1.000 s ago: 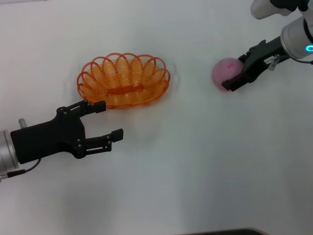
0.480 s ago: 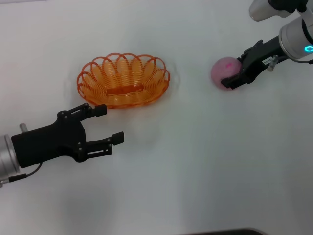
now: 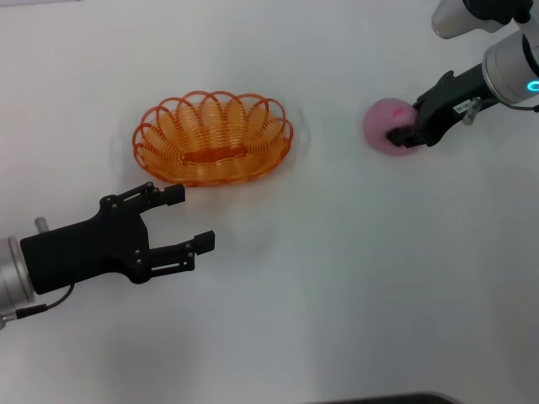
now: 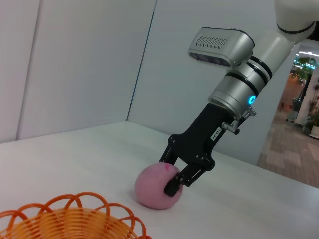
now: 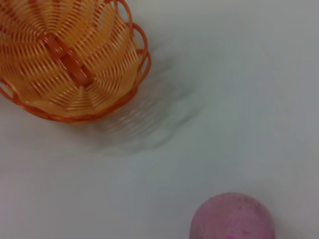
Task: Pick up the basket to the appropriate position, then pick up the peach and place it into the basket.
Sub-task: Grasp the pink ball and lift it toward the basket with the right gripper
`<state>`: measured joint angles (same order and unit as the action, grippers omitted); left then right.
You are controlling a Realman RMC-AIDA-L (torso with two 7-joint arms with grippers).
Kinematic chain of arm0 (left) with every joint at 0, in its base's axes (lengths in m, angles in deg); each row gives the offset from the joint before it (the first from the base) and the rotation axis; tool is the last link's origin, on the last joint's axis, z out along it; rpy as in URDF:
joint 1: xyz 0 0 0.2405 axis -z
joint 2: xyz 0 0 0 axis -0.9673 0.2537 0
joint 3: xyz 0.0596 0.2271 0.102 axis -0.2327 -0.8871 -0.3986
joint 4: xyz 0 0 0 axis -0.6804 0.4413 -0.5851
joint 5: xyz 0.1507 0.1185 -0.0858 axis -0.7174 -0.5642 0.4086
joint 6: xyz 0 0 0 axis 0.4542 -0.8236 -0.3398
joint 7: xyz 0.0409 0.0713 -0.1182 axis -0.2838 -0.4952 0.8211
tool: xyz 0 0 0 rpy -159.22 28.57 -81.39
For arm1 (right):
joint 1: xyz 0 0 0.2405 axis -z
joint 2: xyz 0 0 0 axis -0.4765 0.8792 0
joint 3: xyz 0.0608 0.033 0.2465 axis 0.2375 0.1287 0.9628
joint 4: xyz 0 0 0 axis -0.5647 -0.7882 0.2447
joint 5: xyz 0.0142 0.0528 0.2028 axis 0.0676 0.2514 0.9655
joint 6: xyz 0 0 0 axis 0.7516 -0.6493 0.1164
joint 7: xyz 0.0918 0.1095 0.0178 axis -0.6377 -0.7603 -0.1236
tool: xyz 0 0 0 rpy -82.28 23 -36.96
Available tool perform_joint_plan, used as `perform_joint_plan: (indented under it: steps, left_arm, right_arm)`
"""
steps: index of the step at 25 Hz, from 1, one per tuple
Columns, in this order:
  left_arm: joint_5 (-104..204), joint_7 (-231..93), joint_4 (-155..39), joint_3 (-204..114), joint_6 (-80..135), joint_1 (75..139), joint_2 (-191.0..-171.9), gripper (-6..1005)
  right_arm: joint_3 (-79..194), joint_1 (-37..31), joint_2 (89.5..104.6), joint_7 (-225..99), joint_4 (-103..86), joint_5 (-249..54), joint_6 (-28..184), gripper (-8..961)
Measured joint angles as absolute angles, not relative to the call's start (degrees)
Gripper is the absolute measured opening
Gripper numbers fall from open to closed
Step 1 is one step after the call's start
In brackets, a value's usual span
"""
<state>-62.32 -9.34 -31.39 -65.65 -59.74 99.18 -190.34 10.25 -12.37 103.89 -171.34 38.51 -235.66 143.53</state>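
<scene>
Peach pinned at upper right, basket waiting left of centre

Peach (image 3: 386, 126) sat at the upper right of the head view on the white tabletop (image 3: 337, 278), and the right end effector (image 3: 402, 133) was down on it, black fingers closed against its near side. The left wrist view confirmed it: the fingers (image 4: 172, 188) pressed into the pink fruit (image 4: 158, 186), which rested on the tabletop. In the right wrist view the peach (image 5: 233, 217) sat at the bottom edge, well apart from the basket (image 5: 65, 57) at upper left.

Over on the left, the basket (image 3: 212, 139) stood upright, left of centre in the head view. The left end effector (image 3: 192, 219) hovered just below it at lower left, fingers spread apart, gripping nothing, its upper fingertip near the basket's rim.
</scene>
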Motion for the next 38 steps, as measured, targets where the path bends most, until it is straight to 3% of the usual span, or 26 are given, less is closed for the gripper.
perform_joint_plan:
  steps: [3,11,38]
  left_arm:
    - [-62.32,-9.29,-31.4,-65.66,-59.76,99.12,-190.35,875]
    - [-62.31,-9.19,-31.4,-65.68,-59.77,99.12,-190.35,875]
    - [-62.64,-9.14,-31.48,-65.65,-60.22,98.94,-190.35,874]
  right_arm:
    - [10.25,-12.33,103.84,-171.34,38.51,-235.72,143.62,371]
    - [10.06,-12.32,103.85,-171.34,38.51,-235.83,143.66,273]
    - [10.24,-12.25,103.92,-172.08,44.2,-235.62,149.13,93]
